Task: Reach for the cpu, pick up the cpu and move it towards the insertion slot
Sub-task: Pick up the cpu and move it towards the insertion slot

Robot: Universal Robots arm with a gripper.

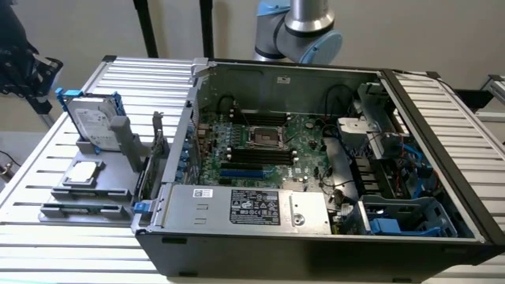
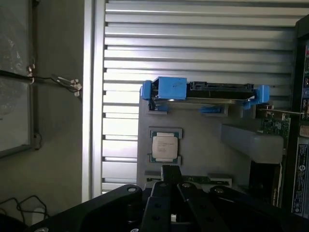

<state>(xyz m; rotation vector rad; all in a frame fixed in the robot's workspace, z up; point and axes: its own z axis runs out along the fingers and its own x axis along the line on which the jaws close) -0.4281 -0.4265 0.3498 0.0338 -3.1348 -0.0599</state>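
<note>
Reach step judged in hand. The cpu is seen flat in the grey tray by the edge of the table, exterior view's left, untouched; the slot is set in the case, well apart. The gripper is poised short of the cpu, closed, empty; opening is called for before any grasp.

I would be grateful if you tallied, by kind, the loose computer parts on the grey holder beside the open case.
cpu: 1
hard drive: 1
circuit card: 1
Total: 3
A dark strip is too unclear to name, so it is left out.
</note>
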